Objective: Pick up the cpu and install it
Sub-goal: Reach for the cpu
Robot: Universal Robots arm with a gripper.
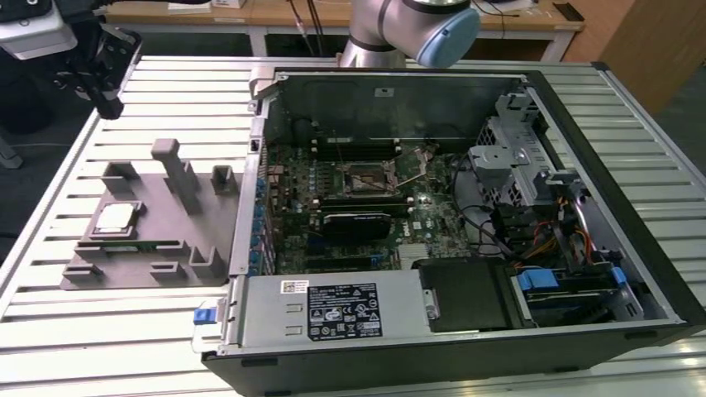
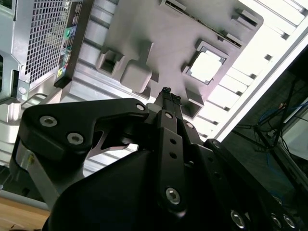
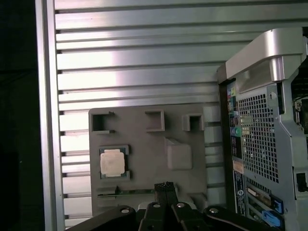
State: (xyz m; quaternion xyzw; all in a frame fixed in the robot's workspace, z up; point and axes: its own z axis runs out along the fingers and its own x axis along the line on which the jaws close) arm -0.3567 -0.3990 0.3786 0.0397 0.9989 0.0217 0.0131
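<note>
First wrist view: we hover our gripper point(image 3: 166, 185), closed and empty, short of the cpu point(image 3: 112, 162); grasping needs it opened.

Soft, even overhead light fills the exterior view. The ribbed silvery aluminium desk point(image 1: 66, 331) shines pale, and the posts of the grey plastic fixture tray point(image 1: 144, 240) throw only short, faint shadows. The inside of the open black-and-silver computer tower case point(image 1: 386, 99) is dimmer, darkest at its near corner on the exterior view's right. In the second wrist view the desk slats burn out to plain white, and glare washes the small square cpu with its silvery top plate point(image 2: 206, 66) nearly featureless. The black metal pincer point(image 2: 167, 94) stays dark, with small highlights on its screws. In the first wrist view bright bands streak the slats, and everything beyond the desk edge falls to black.
</note>
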